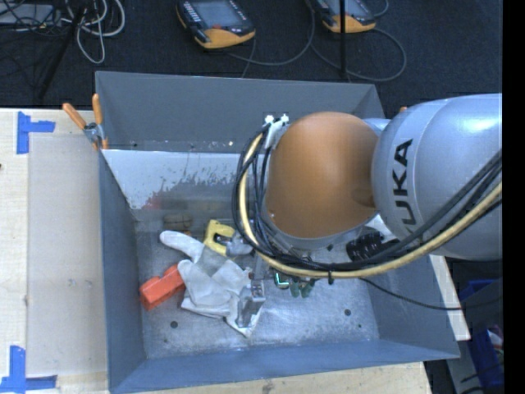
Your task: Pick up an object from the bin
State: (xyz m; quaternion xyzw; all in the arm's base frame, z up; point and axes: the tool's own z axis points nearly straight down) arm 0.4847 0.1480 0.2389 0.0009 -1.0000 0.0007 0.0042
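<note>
One crumpled white cloth (209, 281) lies on the floor of the bin (246, 113) beside an orange block (162, 286), its right edge under the gripper (250, 309), though whether that gripper is open or closed cannot be told.

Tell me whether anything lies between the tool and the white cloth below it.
Nothing visible does: the tool sits at the right edge of the white cloth. The orange block lies left of it and the yellow piece beyond it, both away from the tool.
</note>
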